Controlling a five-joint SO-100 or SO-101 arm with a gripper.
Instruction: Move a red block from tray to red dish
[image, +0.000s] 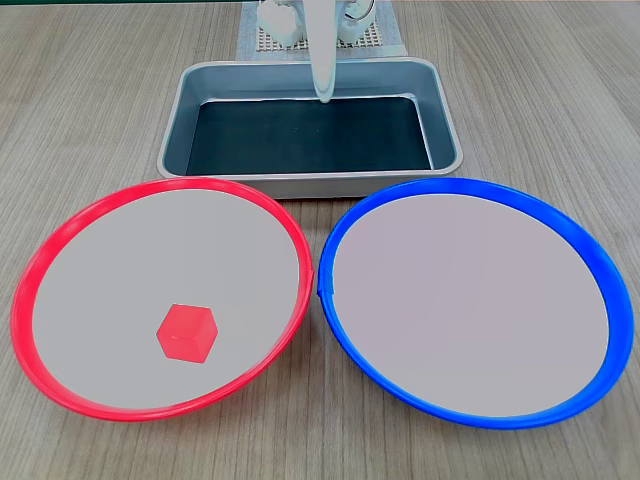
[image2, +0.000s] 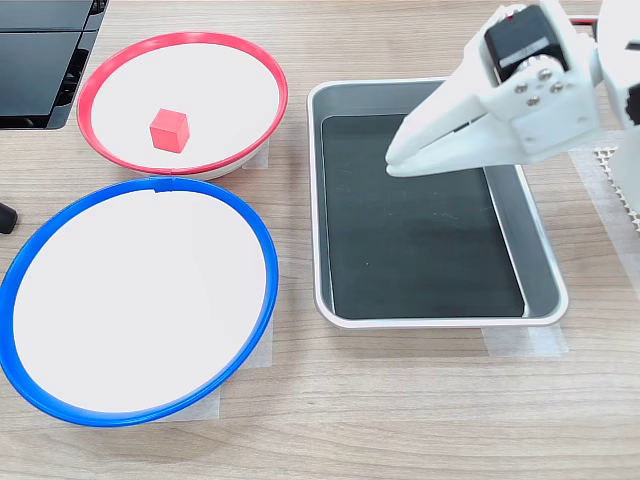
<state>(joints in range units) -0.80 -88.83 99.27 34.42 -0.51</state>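
Note:
The red block (image: 186, 333) (image2: 169, 130) lies loose on the pale inside of the red dish (image: 150, 250) (image2: 220, 90), apart from the arm. The tray (image: 300, 140) (image2: 420, 240) shows only its bare black floor. My gripper (image: 325, 95) (image2: 394, 165) hangs over the tray, far from the block. In the second exterior view its white fingers come together to one tip with nothing between them. In the first exterior view only a thin white finger shows, above the tray's far side.
A blue-rimmed dish (image: 470, 300) (image2: 140, 300) sits beside the red one, holding nothing. The arm's base (image: 300, 20) stands on a mesh plate (image2: 610, 170) behind the tray. Dark flat objects (image2: 40, 60) lie at the second exterior view's top left.

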